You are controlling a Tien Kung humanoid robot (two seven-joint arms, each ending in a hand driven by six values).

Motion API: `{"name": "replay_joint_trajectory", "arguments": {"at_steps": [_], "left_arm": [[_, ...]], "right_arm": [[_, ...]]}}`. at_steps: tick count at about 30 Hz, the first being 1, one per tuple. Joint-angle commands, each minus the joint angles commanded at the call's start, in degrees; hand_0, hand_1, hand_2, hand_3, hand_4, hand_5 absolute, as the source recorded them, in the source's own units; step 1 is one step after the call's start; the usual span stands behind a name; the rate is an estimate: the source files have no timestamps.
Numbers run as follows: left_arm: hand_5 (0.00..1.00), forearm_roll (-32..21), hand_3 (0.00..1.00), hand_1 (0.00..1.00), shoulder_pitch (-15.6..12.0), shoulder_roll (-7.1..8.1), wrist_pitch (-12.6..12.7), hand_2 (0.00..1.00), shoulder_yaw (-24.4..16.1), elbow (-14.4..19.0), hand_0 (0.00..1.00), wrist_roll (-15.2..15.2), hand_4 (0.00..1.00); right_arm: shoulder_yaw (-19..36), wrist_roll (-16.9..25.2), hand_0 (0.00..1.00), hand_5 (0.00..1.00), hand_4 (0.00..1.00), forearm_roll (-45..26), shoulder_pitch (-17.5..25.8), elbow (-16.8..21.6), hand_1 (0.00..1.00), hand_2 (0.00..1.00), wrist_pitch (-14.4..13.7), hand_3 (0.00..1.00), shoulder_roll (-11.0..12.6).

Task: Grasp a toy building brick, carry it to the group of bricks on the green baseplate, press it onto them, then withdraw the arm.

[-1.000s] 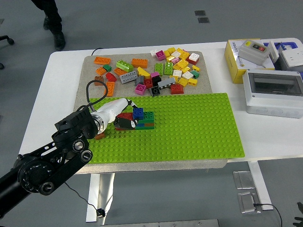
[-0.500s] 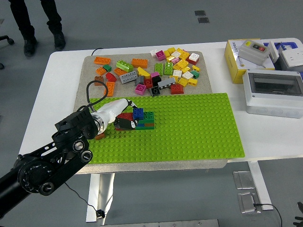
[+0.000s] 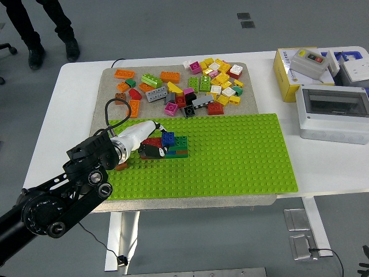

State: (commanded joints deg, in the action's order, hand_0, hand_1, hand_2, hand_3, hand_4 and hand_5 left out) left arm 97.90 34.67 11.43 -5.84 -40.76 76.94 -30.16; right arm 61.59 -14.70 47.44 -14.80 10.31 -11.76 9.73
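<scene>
- Nothing on the table had shifted since 1 second earlier; only the person [image 3: 34, 26] standing beyond the far left corner had changed stance, both legs now showing where 1 showed before.
- Left hand [image 3: 151, 146] stayed at the left side of the brick group [image 3: 171, 146] on the green baseplate [image 3: 242, 156], its pale palm angled down and dark fingers [image 3: 154, 151] curled against the cluster.
- Whether those fingers pinched a brick or merely pressed on the stack could not be told; a red brick [image 3: 153, 141] lay just under the hand, touching the blue and green ones beside it.
- That stillness suggested the press was under way or finished, so the step left was probably to let go and draw the arm back.
- A small orange brick [image 3: 121, 166] sat at the baseplate's left edge, close under the forearm, and a careless withdrawal could knock it.
- Loose bricks [image 3: 184, 86] remained scattered on the grey mat [image 3: 109, 78] behind the baseplate, well apart from the hand.
- At the right of the white table [image 3: 75, 115] stood a yellow box [image 3: 288, 75] and a grey enclosure [image 3: 334, 112], untouched.
- Right arm was out of view.
</scene>
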Motion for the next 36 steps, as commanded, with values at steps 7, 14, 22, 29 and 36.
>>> {"name": "replay_joint_trajectory", "arguments": {"at_steps": [7,14,22,29,36], "left_arm": [[0.258,-0.12,0.801,0.972,0.05,0.03,0.07,0.977,0.06,-0.02,0.979,0.09,0.589],[0.262,-0.24,0.809,0.975,0.08,0.03,0.13,0.980,0.11,-0.16,0.979,0.22,0.593],[0.312,0.03,0.823,0.981,0.07,0.12,-0.32,0.991,-0.74,0.12,0.980,0.69,0.647],[0.360,-0.74,0.822,0.982,-0.01,0.54,-0.56,0.992,-2.20,1.70,0.979,1.14,0.694],[0.375,-0.22,0.806,0.982,-0.43,1.56,-0.82,0.992,-4.37,5.28,0.979,0.90,0.699]], "right_arm": [[0.01,0.12,0.720,0.958,0.618,-0.05,0.00,0.00,0.669,0.669,-0.10,0.702,0.01],[-0.07,0.15,0.720,0.958,0.618,-0.11,0.00,0.00,0.669,0.669,-0.09,0.704,-0.02],[0.00,0.14,0.720,0.957,0.617,-0.09,-0.02,0.00,0.668,0.666,-0.07,0.702,-0.01],[0.01,0.15,0.720,0.958,0.618,-0.06,0.00,0.00,0.668,0.665,-0.07,0.703,0.00],[0.15,0.15,0.720,0.958,0.618,0.11,-0.04,0.00,0.668,0.665,-0.06,0.703,0.03]]}}
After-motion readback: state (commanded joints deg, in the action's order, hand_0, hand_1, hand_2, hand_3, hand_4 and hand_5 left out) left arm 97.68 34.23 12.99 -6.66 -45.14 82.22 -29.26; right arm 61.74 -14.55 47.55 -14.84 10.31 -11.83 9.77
